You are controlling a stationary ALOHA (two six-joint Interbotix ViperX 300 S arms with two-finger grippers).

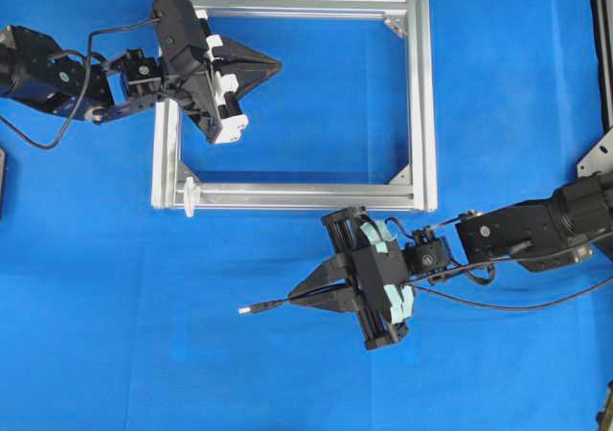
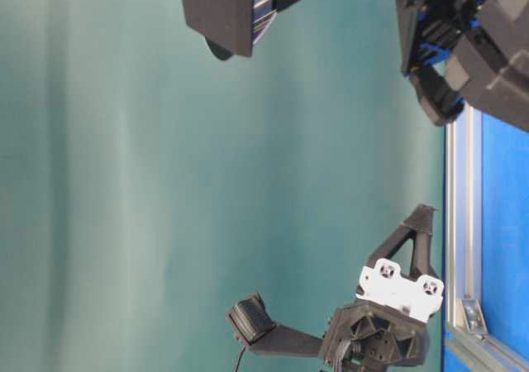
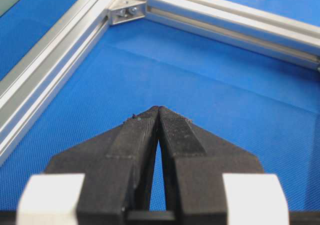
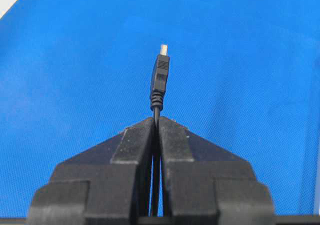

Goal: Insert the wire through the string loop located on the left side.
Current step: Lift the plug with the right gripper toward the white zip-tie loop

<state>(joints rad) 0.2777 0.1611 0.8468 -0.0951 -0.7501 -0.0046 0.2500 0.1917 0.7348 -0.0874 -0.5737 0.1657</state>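
The wire point(image 1: 273, 305) is a thin black cable ending in a small silver-tipped plug point(image 4: 160, 72). My right gripper point(image 1: 295, 298) is shut on the wire just behind the plug, which sticks out to the left over the blue mat, below the frame. In the right wrist view the cable runs between the closed fingers point(image 4: 137, 140). The string loop point(image 1: 190, 197) is a tiny white piece at the lower-left corner of the silver aluminium frame point(image 1: 426, 96). My left gripper point(image 1: 277, 65) is shut on nothing and hovers inside the frame's upper-left part, its tips point(image 3: 159, 108) together above the mat.
The frame lies flat on the blue mat point(image 1: 115, 335) with corner brackets point(image 3: 126, 11) inside its corners. Both black arms reach in from the sides. The table-level view shows the left gripper's white-padded body point(image 2: 401, 288) beside the frame rail point(image 2: 463, 223).
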